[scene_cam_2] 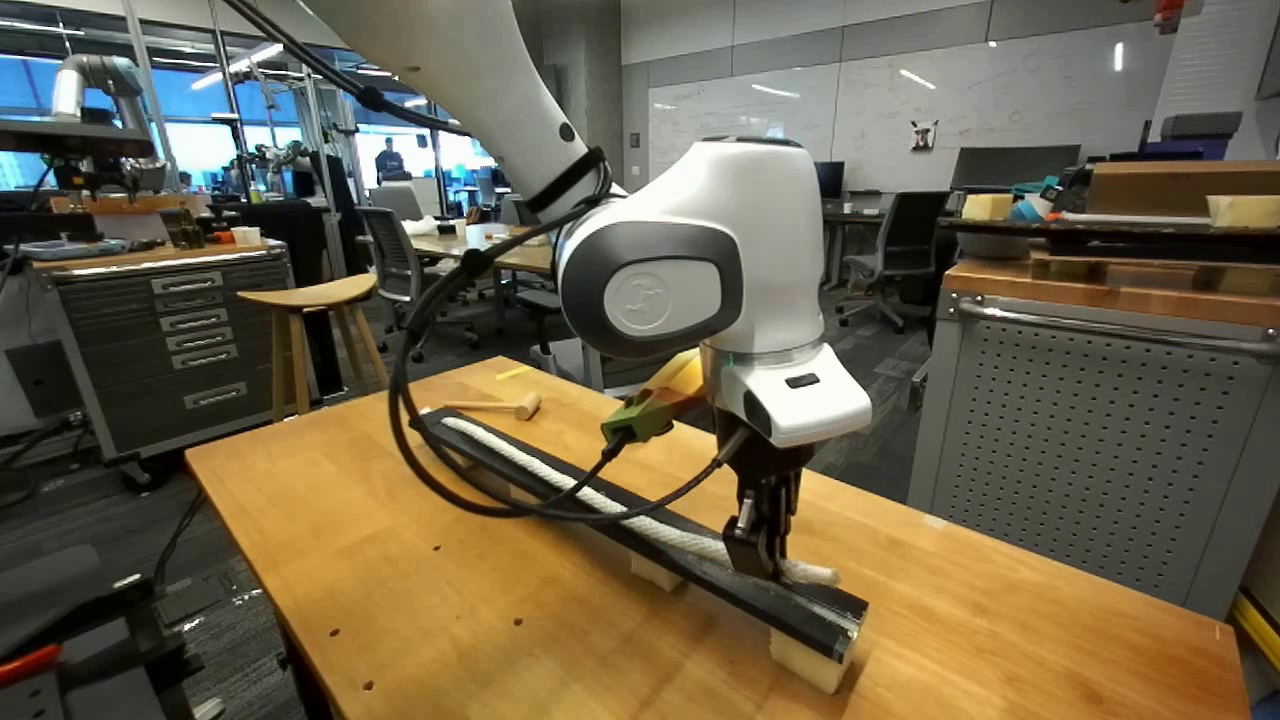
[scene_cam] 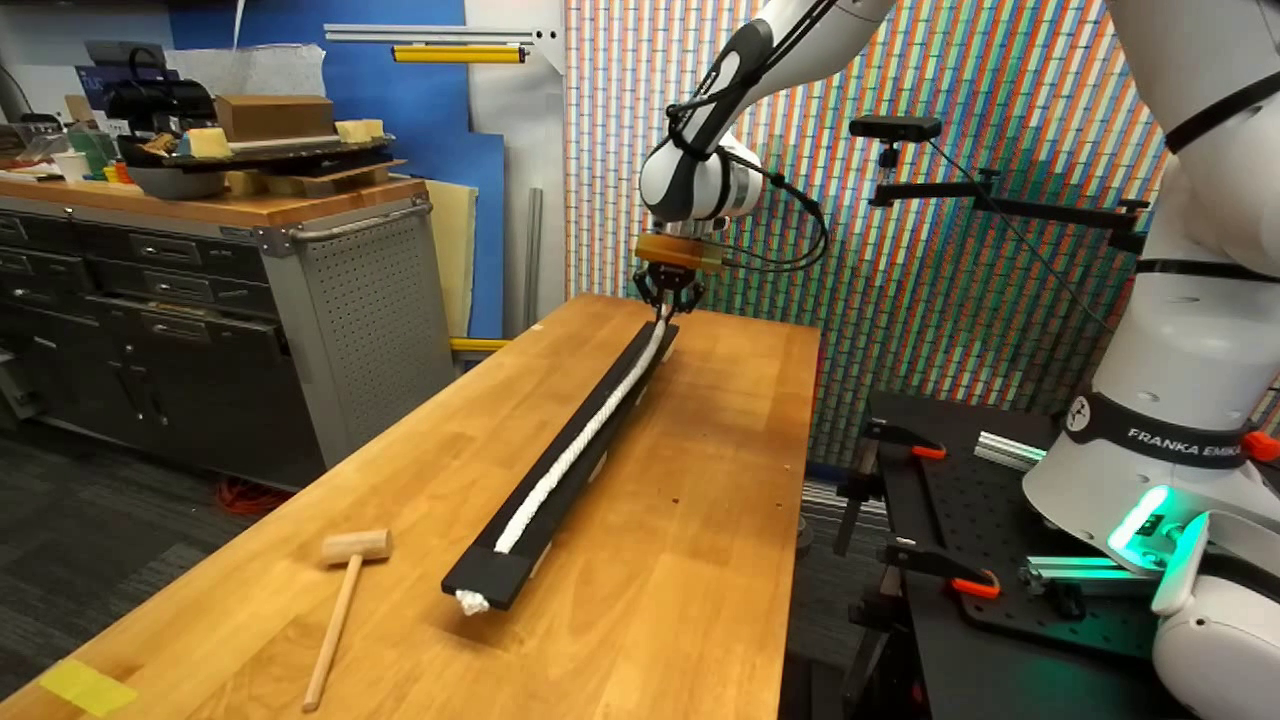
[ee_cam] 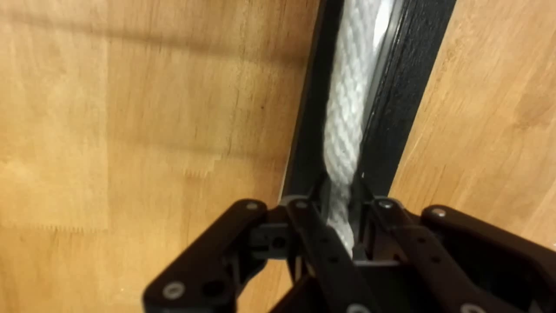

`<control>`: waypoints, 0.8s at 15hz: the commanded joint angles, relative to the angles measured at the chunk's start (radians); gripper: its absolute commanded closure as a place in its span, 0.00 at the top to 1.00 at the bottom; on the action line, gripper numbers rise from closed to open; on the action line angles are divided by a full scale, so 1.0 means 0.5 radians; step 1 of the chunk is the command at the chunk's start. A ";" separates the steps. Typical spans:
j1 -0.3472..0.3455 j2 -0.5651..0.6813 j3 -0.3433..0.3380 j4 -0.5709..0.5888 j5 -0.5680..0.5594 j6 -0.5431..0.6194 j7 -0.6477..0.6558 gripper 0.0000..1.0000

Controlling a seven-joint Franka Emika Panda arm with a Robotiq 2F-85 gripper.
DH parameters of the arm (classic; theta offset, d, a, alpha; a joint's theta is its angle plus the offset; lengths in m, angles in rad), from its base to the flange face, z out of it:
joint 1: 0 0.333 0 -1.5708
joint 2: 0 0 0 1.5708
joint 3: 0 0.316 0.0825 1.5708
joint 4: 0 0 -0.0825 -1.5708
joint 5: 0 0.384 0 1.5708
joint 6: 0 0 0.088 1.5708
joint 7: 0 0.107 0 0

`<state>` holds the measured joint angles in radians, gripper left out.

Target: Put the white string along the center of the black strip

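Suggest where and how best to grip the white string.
I'd come down from above and pinch the white string across its narrow width, just short of its loose end, much as the gripper holds it. The string runs lengthwise over the black strip, which likely blocks an approach from below; its top is uncovered there.

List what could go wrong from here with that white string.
Letting go now might leave the white string off-centre: in the wrist view, the shiny channel in the black strip shows along only one side of it. A hard tug from the jaws, clamped near its end, could shift the strip, which sits raised on pale blocks. The tail poking past the jaws might droop off the strip.
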<state>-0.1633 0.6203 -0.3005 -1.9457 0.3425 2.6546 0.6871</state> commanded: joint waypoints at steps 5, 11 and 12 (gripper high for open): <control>-0.023 0.205 -0.011 0.334 -0.087 -0.206 0.113 0.03; -0.004 0.252 -0.039 0.355 -0.117 -0.262 0.185 0.03; 0.002 0.256 -0.048 0.352 -0.125 -0.259 0.202 0.03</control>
<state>-0.1688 0.7270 -0.3016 -1.8073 0.3156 2.5550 0.7379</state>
